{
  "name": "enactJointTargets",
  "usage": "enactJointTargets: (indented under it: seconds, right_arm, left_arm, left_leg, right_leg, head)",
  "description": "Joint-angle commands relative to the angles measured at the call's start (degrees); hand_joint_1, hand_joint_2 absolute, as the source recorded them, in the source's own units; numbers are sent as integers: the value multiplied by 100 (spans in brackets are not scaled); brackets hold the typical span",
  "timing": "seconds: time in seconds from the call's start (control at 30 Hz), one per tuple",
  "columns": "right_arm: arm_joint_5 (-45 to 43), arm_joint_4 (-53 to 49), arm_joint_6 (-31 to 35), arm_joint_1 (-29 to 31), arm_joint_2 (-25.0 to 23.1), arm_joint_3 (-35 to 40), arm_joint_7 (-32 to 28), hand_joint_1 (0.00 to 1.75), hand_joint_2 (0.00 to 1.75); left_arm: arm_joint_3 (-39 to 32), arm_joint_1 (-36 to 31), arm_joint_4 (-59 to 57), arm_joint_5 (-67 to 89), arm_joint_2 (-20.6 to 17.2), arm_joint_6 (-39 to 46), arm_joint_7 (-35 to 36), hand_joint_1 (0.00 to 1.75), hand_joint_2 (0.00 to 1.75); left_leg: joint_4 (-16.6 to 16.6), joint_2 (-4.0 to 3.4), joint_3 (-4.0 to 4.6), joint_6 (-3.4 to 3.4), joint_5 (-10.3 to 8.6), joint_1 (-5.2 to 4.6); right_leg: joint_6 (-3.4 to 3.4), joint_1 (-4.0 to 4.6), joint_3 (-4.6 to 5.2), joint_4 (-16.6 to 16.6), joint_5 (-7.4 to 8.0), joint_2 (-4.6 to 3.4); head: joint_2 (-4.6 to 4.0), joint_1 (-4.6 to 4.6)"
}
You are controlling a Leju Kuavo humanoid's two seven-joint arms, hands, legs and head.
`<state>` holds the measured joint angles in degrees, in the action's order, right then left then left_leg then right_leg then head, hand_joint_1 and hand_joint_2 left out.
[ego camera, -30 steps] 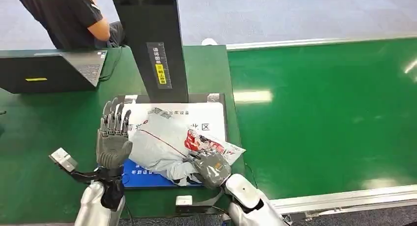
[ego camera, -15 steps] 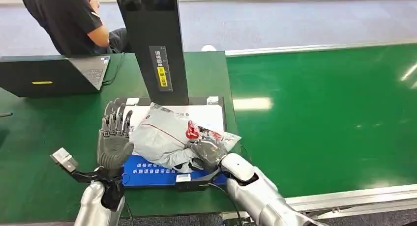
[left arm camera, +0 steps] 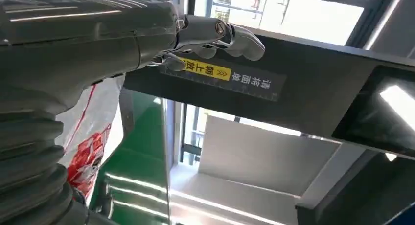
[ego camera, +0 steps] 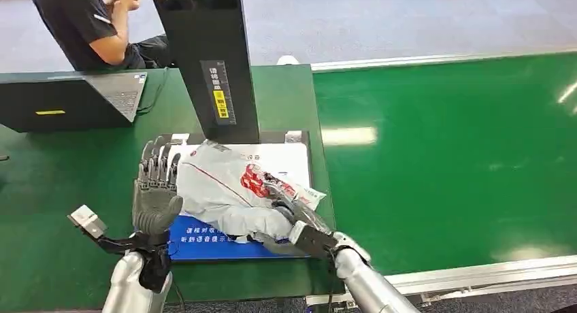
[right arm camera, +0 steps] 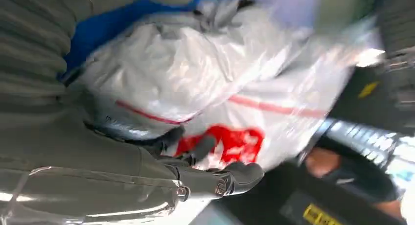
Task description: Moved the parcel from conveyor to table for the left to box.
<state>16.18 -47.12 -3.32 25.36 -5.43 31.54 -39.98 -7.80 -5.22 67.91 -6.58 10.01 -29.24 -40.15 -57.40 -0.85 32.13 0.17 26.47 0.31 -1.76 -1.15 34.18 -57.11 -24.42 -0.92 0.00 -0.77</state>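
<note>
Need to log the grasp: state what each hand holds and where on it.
The right hand grips the parcel at its near right edge, by the red print. The left hand holds nothing; its fingers stand spread beside the parcel's left side.

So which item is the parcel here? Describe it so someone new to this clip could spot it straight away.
Start at the tall black post standing on the green table. At its foot lies a white and blue printed sheet, and the parcel rests on it, between the raised left hand and the right hand gripping its near edge. It is the one crumpled grey plastic bag, with a thin red line and red print.
</note>
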Motion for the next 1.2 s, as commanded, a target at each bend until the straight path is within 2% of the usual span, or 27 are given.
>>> enactJointTargets:
  seconds: [0.03,0.13,0.27,0.47,0.53,0.63,0.77,0.9,1.2]
  right_arm:
    - [-1293,-2173,-1565,-994,718,-430,-2,0,175]
    - [-749,-2324,-1080,-1046,742,-617,-2,0,175]
    - [-561,-2851,-993,-1420,696,-1223,-2,0,175]
    - [-544,-4564,-716,-2389,585,-2489,-2,0,175]
    - [-596,-4953,-672,-2544,479,-2736,-2,0,175]
    - [-174,-5381,-224,-2840,368,-3014,-2,0,175]
    - [-64,-5464,-178,-2949,175,-3366,-2,0,175]
    - [-444,-5395,-282,-2998,129,-3592,-2,0,175]
    - [-500,-5194,-324,-2872,84,-3539,-2,0,175]
  left_arm:
    - [-130,-45,-273,10,-81,-9,15,0,175]
    - [-220,-14,-161,18,-45,25,17,0,175]
    - [-268,54,-12,46,-16,-51,101,0,175]
    - [-397,249,251,71,7,-90,148,0,175]
    - [-426,268,293,104,27,-99,167,0,175]
    - [-416,234,263,167,37,-119,189,0,175]
    - [-386,202,221,222,32,-103,152,0,175]
    - [-378,318,331,271,47,-62,120,0,175]
    - [-339,460,429,346,33,-41,35,0,175]
  left_leg:
    - [5,29,8,-2,-4,1]
    - [5,31,17,-1,-4,0]
    - [3,25,25,-1,-2,1]
    - [-1,33,34,-1,-1,0]
    - [-4,35,38,-2,0,-3]
    - [-5,34,41,-4,5,-1]
    - [1,36,42,-4,2,0]
    - [1,25,41,-5,2,2]
    - [6,8,32,-4,5,1]
  right_leg:
    - [9,3,1,4,-2,31]
    - [10,1,8,2,-3,32]
    - [12,1,17,0,-3,27]
    - [7,-1,24,-3,-8,34]
    - [8,-3,30,-9,-10,36]
    - [12,-1,31,-9,-11,35]
    - [12,0,32,-4,-9,37]
    - [11,2,34,-1,-5,26]
    - [12,1,32,2,-3,10]
  head:
    - [0,0]
    - [0,0]
    - [0,0]
    - [0,0]
    - [0,0]
    - [0,0]
    - [0,-2]
    - [0,0]
    - [0,0]
